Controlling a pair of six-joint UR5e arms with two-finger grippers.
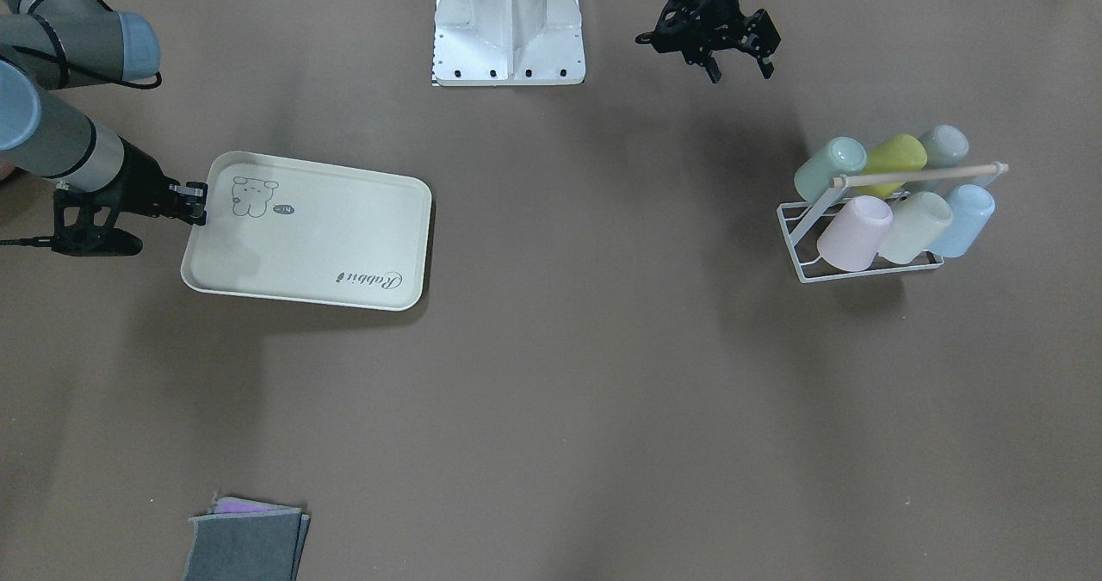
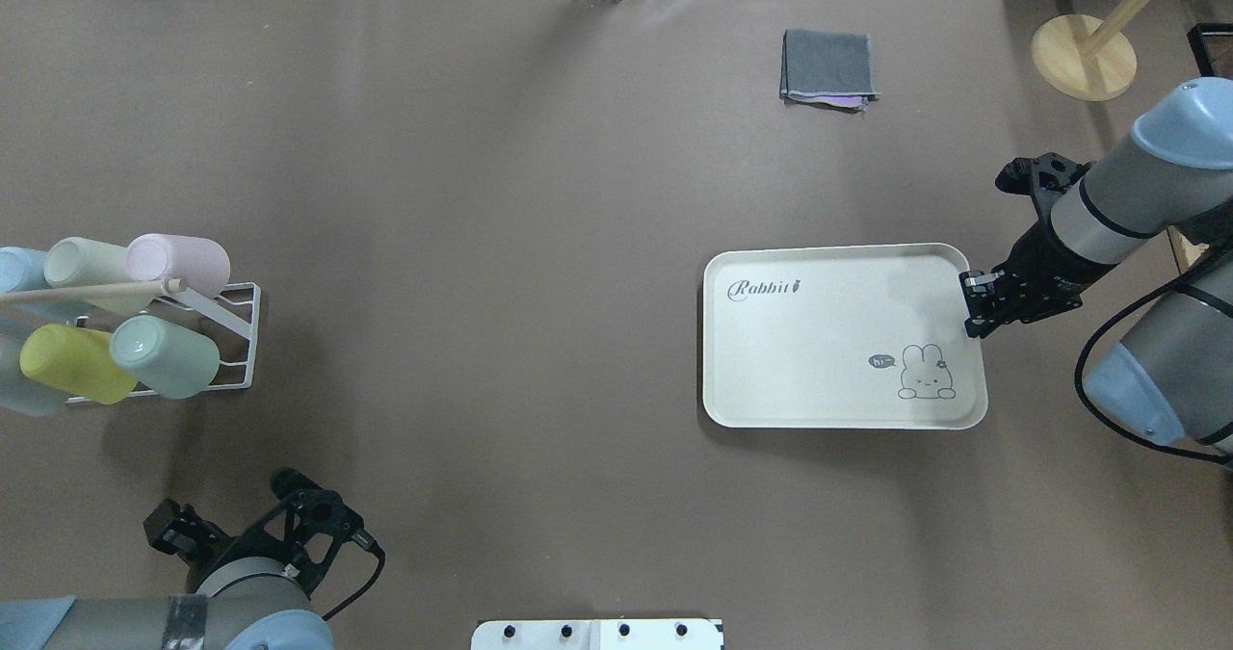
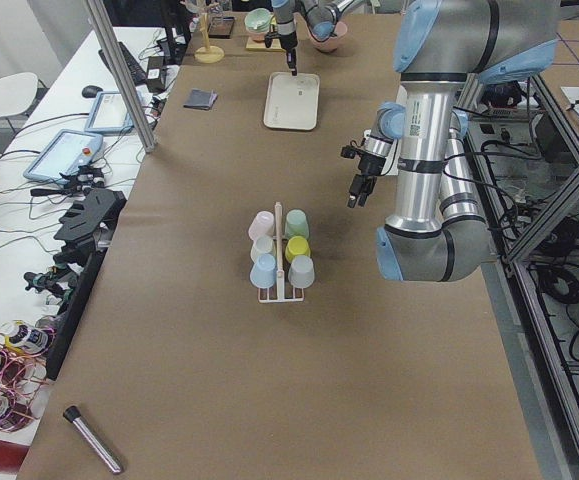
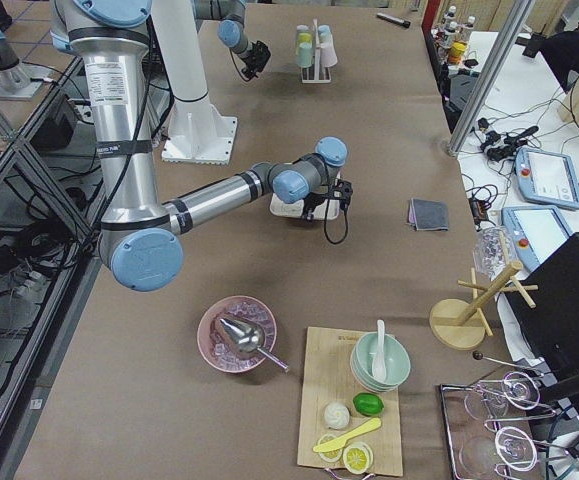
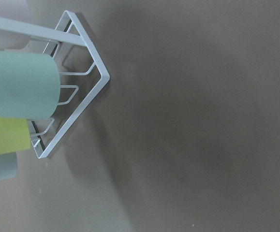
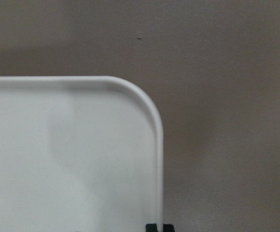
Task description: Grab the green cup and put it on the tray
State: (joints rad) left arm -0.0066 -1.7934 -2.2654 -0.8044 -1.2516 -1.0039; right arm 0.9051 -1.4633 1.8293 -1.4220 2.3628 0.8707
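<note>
The green cup [image 1: 829, 166] is a pale mint tumbler lying tilted on a white wire rack [image 1: 801, 258] among other pastel cups. It also shows in the overhead view [image 2: 164, 356] and fills the upper left of the left wrist view [image 5: 19, 84]. My left gripper [image 1: 741, 71] hangs open above the table, closer to the robot than the rack and apart from it. The cream tray [image 1: 344, 245] lies flat on the other side of the table. My right gripper [image 2: 975, 305] is shut on the tray's short rim, near the corner by the printed animal; its fingertips [image 6: 159, 227] straddle the rim.
A yellow-green cup [image 1: 895, 161], a pink cup [image 1: 854, 232], a cream, a blue and a grey-green cup share the rack under a wooden handle [image 1: 917, 174]. A folded grey cloth [image 2: 828, 67] lies at the table's far edge. A wooden stand [image 2: 1084, 53] is far right.
</note>
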